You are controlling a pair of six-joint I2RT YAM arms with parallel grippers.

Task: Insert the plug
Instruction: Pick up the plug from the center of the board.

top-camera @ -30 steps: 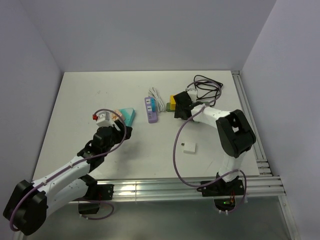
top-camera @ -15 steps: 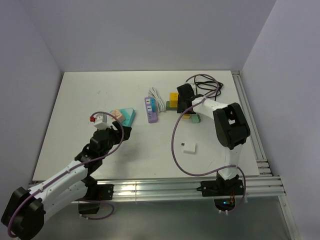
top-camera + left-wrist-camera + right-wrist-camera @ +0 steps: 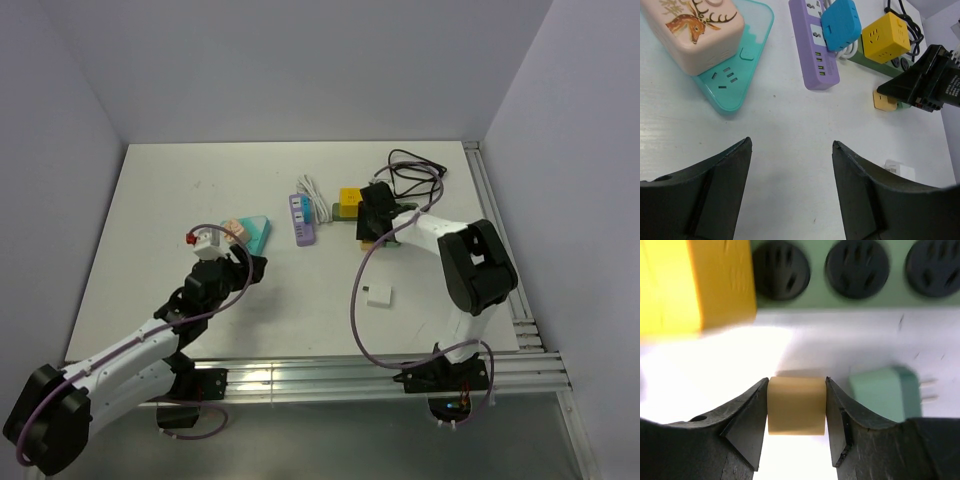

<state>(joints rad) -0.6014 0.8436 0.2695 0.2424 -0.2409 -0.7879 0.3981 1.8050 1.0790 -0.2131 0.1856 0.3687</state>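
A tan plug (image 3: 796, 405) lies on the white table just in front of a green power strip (image 3: 820, 296) with black sockets. My right gripper (image 3: 796, 380) is shut on this plug, one finger pressed against each side. In the left wrist view the tan plug (image 3: 883, 100) pokes out beneath the black right gripper (image 3: 925, 82). My left gripper (image 3: 791, 141) hangs open over bare table with nothing between its fingers. From above, the right gripper (image 3: 372, 225) sits beside the yellow cube and the left gripper (image 3: 252, 266) is near the teal strip.
A yellow cube adapter (image 3: 695, 285) is plugged into the green strip, and a green plug (image 3: 880, 392) lies right of the tan one. A purple strip (image 3: 812, 50) carries a blue plug (image 3: 841, 22). A pink deer adapter (image 3: 695, 35) sits on a teal strip (image 3: 735, 85). A white adapter (image 3: 378, 296) lies near the front.
The right gripper's jaws have come together onto the tan plug, and that arm shifted slightly by the yellow cube. The left arm barely moved and stays open.
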